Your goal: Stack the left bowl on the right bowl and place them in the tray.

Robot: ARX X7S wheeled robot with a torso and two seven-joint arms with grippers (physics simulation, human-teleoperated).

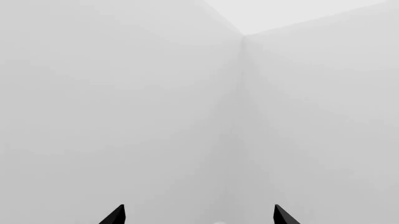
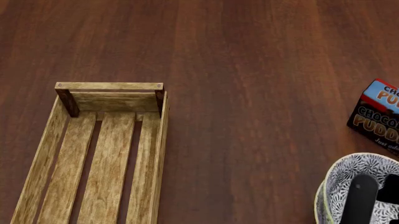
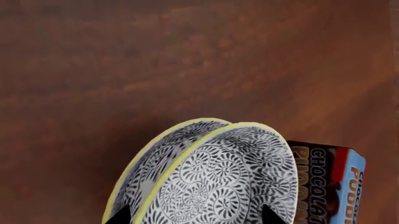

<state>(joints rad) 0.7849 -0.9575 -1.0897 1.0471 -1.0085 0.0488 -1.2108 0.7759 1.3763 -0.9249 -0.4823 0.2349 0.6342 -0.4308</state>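
Two black-and-white patterned bowls with yellow-green rims sit nested, the upper bowl (image 3: 224, 182) inside the lower bowl (image 3: 146, 163). In the head view the stacked bowls (image 2: 349, 170) stand at the bottom right of the table. My right gripper (image 3: 194, 215) is at their near rim with its jaws wide apart, and one black finger (image 2: 361, 196) reaches into the upper bowl. The tray (image 2: 109, 87), a long light-wood slatted crate, lies at the lower left with nothing in it. My left gripper (image 1: 199, 214) is open and faces only blank white walls. It is out of the head view.
A chocolate pudding box (image 2: 380, 116) stands just behind the bowls at the right edge and shows beside them in the right wrist view (image 3: 327, 186). Dark wood tabletop (image 2: 249, 93) stretches between the tray and the bowls.
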